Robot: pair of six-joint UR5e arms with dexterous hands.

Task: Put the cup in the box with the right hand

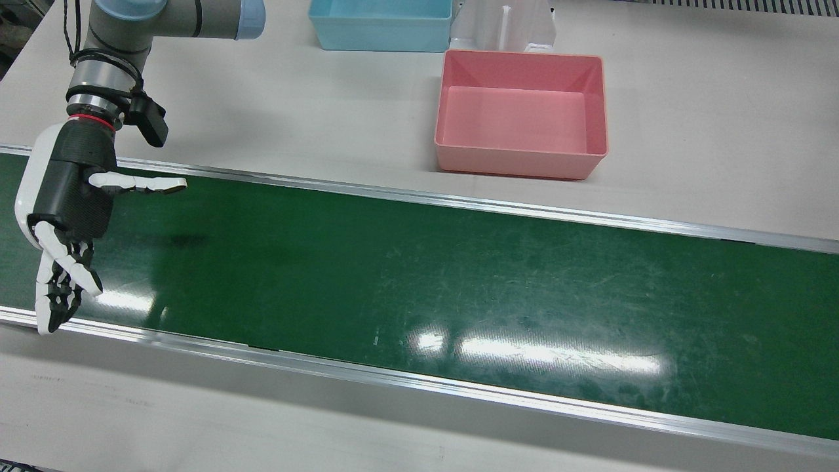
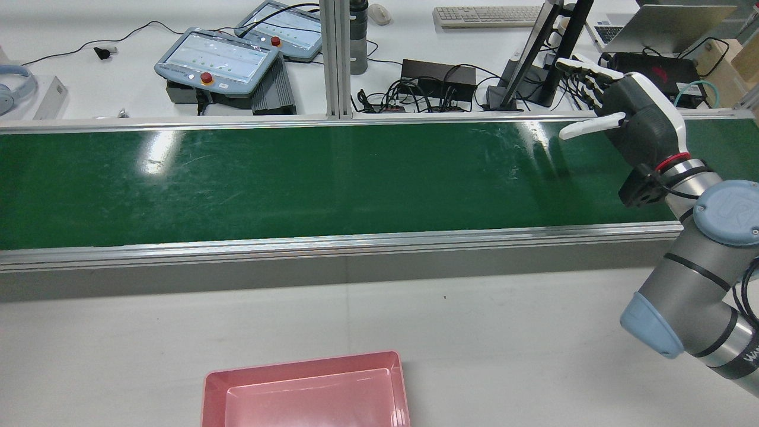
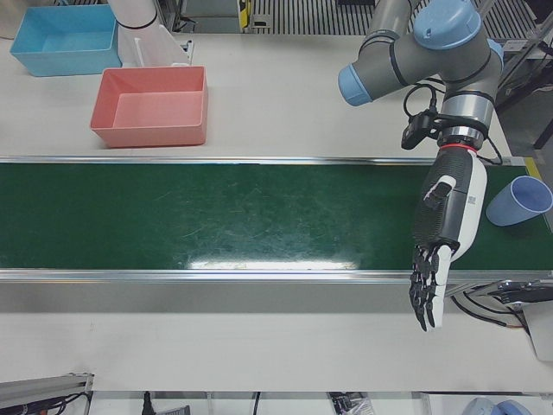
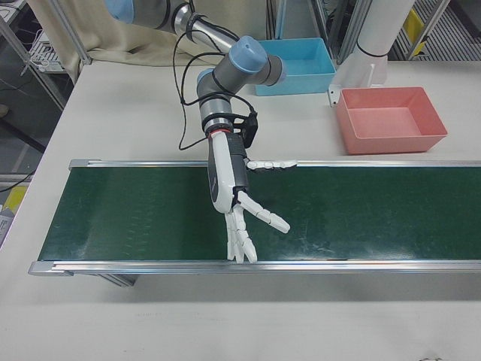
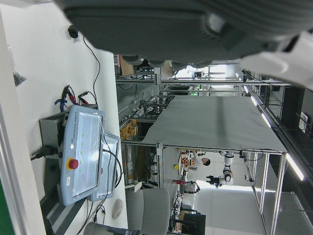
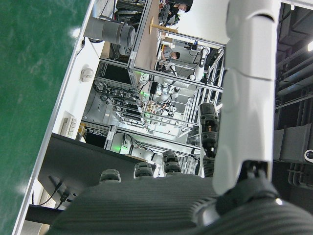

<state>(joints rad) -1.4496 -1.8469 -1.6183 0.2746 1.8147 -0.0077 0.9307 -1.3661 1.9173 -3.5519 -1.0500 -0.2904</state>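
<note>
From the operators' side, my right robot hand (image 1: 65, 196) hangs over the left end of the green belt (image 1: 419, 262). Its fingers are spread and it holds nothing, so I judge it to be poised for a catch. Further right, the pink box (image 1: 521, 167) stands empty on the desk (image 1: 688, 98) just behind the belt, within easy reach for the drop. Rightmost, in the left-front view, my left robot hand (image 3: 445, 225) also hangs splayed and empty. Just beside it the blue cup (image 3: 518, 201) lies tilted at the belt's far end, well apart from my right robot hand. The grasp is not yet begun.
</note>
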